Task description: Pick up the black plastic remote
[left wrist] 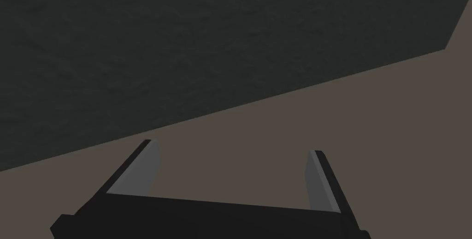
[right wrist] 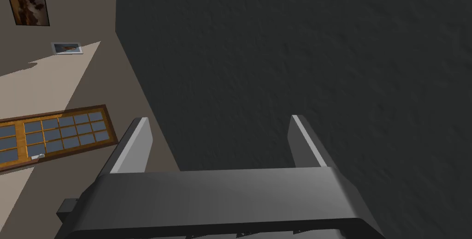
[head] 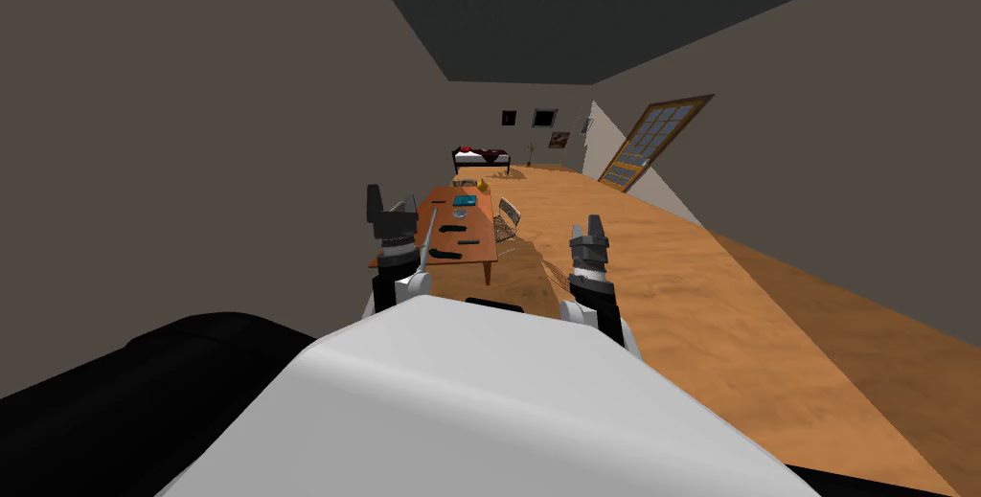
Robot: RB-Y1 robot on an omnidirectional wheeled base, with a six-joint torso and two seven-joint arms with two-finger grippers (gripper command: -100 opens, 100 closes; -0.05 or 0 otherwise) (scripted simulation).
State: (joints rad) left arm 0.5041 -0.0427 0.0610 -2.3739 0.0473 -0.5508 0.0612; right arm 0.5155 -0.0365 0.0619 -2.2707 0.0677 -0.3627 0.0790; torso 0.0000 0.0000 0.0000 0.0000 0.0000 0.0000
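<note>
We are facing the remote (head: pixel 468 242) from well back, with both arms raised.
The remote is lying as a slim black bar near the close end of the wooden tabletop (head: pixel 441 206), ahead and slightly to our left. Another dark thing (head: pixel 444 254) is lying just beside it, nearer the edge, and both are too small for us to be sure which is which. A blue thing (head: pixel 465 200) is sitting farther along, and a chair (head: pixel 508 218) is standing at the tabletop's right side. We are holding the left jaws spread and empty before the tabletop's near left corner. The right jaws are also spread and empty over the orange floor (head: pixel 671 281), well apart from the remote.
</note>
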